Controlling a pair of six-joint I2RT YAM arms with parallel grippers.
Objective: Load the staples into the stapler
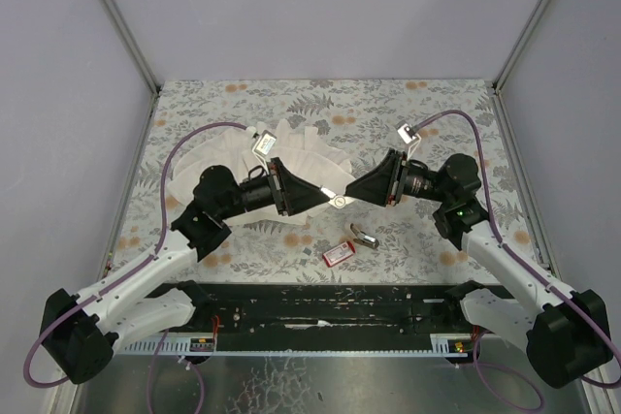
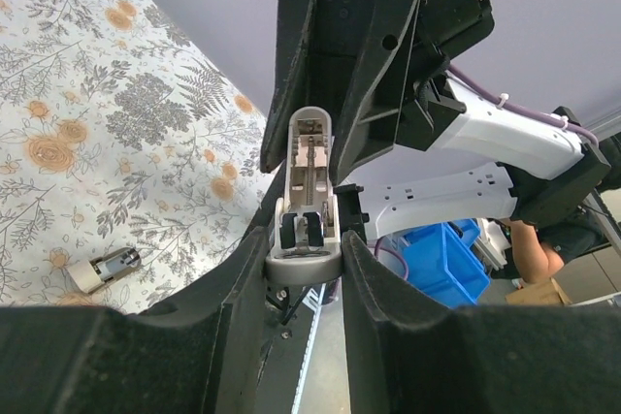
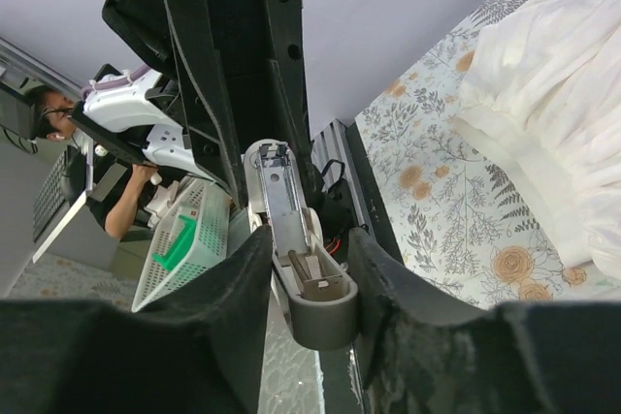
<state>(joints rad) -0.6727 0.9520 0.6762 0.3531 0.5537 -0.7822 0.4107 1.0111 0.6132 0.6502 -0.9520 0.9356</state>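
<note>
Floral tablecloth point(image 1: 388, 113) below; left claw point(image 1: 327, 196) and right claw point(image 1: 351, 193) both pinch the stapler point(image 1: 339, 202); red box point(image 1: 340, 252) label unreadable.

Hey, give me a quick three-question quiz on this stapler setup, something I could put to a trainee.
1. True or false: the stapler is held up in the air, off the table.
2. The left gripper and the right gripper meet in the middle. Which is closed on the stapler? A) the left only B) the right only C) both
3. Fill in: the small box lying on the table is ____ in colour.

Key: 1 true; 2 C; 3 red.
</note>
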